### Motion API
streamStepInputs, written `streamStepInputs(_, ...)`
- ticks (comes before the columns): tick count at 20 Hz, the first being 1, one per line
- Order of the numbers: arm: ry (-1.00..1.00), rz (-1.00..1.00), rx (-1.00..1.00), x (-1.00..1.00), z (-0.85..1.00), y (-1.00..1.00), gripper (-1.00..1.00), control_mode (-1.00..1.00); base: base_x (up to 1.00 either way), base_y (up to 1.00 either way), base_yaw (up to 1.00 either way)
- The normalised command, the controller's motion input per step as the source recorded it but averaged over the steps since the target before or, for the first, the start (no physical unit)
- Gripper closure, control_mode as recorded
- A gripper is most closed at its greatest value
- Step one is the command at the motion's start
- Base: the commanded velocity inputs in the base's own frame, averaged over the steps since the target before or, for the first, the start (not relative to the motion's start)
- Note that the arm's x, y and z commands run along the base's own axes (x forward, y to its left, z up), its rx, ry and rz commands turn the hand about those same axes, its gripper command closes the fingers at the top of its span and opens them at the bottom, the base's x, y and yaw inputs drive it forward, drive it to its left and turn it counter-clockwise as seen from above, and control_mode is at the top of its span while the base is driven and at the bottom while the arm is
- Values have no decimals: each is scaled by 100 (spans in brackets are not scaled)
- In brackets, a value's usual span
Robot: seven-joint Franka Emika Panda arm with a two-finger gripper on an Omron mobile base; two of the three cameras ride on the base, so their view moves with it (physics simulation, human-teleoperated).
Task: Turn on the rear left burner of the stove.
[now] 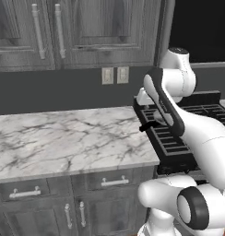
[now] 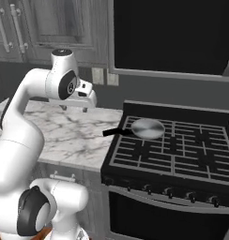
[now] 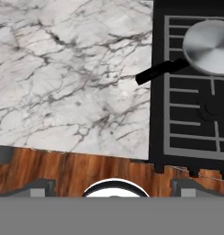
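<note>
The stove [image 2: 135,168] is a black gas range to the right of the marble counter. Its rear left burner [image 2: 169,127] is mostly covered by a round silver frying pan [image 2: 147,128], whose black handle [image 2: 114,132] sticks out left over the counter edge. A row of small knobs [image 2: 169,191] runs along the stove's front. My gripper [image 2: 74,108] hangs open and empty above the counter, left of the stove and well above it. In the hand view the pan [image 3: 209,46] is at the upper right, over the stove's grate [image 3: 178,117].
The marble counter [image 1: 63,138] stretches left of the stove, with drawers and cabinet doors [image 1: 75,203] below. Wall outlets [image 1: 115,75] sit on the backsplash. A black microwave [image 2: 172,35] hangs over the stove. Wooden floor [image 3: 72,170] shows below the counter edge.
</note>
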Motion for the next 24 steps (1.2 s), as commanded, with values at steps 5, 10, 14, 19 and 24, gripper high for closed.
streamStepInputs(5,0,0,0,0,0,0,-100,100,-5,35,-6)
streamStepInputs(10,0,0,0,0,0,0,-100,100,0,0,-2)
streamStepInputs(14,0,0,0,0,0,0,-100,100,0,0,0)
streamStepInputs(19,0,0,0,0,0,0,-100,100,0,0,-3)
streamStepInputs(24,0,0,0,0,0,0,-100,100,0,0,-6)
